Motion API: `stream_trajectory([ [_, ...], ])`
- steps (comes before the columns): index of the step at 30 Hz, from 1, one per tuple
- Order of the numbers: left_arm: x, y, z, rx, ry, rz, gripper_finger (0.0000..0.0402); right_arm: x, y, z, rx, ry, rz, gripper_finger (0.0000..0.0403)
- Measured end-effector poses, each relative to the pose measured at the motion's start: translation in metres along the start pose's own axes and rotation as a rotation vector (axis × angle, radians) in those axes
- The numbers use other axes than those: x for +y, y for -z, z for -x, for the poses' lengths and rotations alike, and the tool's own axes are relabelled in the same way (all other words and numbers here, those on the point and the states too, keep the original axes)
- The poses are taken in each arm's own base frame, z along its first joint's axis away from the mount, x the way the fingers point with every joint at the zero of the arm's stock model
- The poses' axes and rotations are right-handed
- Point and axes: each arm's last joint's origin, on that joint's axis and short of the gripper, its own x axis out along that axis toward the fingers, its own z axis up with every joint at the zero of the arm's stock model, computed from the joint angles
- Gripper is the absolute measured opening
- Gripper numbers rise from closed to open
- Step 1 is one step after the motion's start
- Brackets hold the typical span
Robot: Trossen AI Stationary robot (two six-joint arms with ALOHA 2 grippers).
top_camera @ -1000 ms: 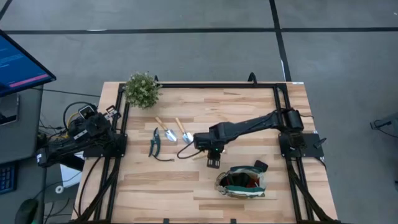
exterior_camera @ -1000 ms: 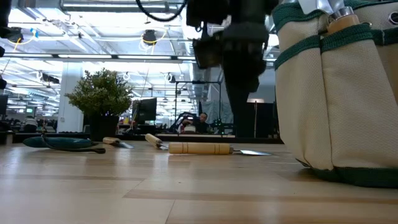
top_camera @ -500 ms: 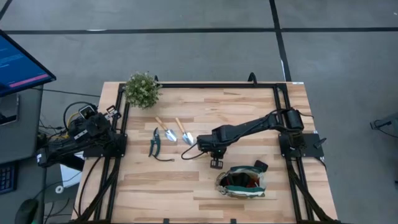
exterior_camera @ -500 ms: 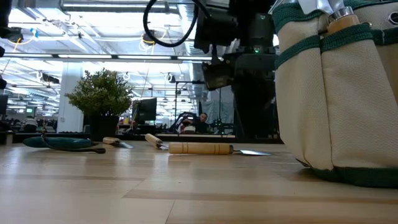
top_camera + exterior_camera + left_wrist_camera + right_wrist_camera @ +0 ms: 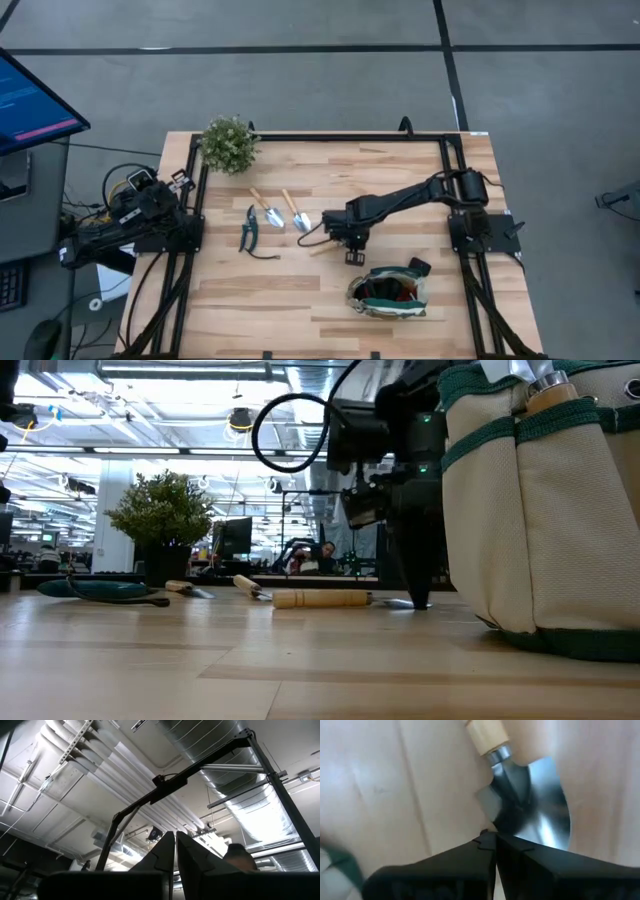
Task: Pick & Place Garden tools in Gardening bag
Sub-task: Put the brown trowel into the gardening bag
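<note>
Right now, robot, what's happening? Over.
Right gripper shut, down at the trowel blade, trowel on table. Left gripper parked off-table. Bag nearby, path clear.

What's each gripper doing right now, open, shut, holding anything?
Left gripper: shut, empty, parked at the table's left edge.
Right gripper: shut, down at the trowel blade; a grip can't be told.

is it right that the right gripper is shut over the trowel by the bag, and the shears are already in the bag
Not quite. The high view shows the shears lying on the table left of two trowels, not in the bag. The right gripper is shut over the trowel beside the bag.
</note>
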Motion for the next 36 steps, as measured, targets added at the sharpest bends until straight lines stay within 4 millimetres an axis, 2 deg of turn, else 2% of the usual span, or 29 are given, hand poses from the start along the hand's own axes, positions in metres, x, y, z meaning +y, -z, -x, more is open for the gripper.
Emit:
stream_trajectory([
  [6,0.0,0.0,0.0,0.001,-0.002,0.001,0.0017,-0.032,-0.008,0.003,-0.054,0.039,-0.048,0.0001],
  [12,0.0,0.0,0.0,0.001,-0.003,0.001,0.0017,-0.061,-0.015,0.011,-0.116,0.165,-0.113,0.0001],
  [16,0.0,0.0,0.0,0.001,-0.003,0.002,0.0017,-0.082,-0.026,0.024,-0.176,0.308,-0.207,0.0],
  [20,0.0,0.0,0.0,0.001,-0.003,0.001,0.0017,-0.091,-0.032,0.042,-0.193,0.307,-0.373,0.0],
  [24,0.0,0.0,0.0,0.001,-0.003,0.001,0.0017,-0.077,-0.038,0.062,-0.189,0.291,-0.463,0.0],
  [29,0.0,0.0,0.0,0.001,-0.003,0.001,0.0017,-0.038,-0.045,0.084,-0.198,0.259,-0.471,0.0],
  [33,0.0,0.0,0.0,0.001,-0.003,0.002,0.0017,-0.011,-0.049,0.094,-0.252,0.226,-0.498,0.0001],
  [36,0.0,0.0,0.0,0.001,-0.003,0.001,0.0017,0.003,-0.05,0.095,-0.271,0.208,-0.502,0.0015],
])
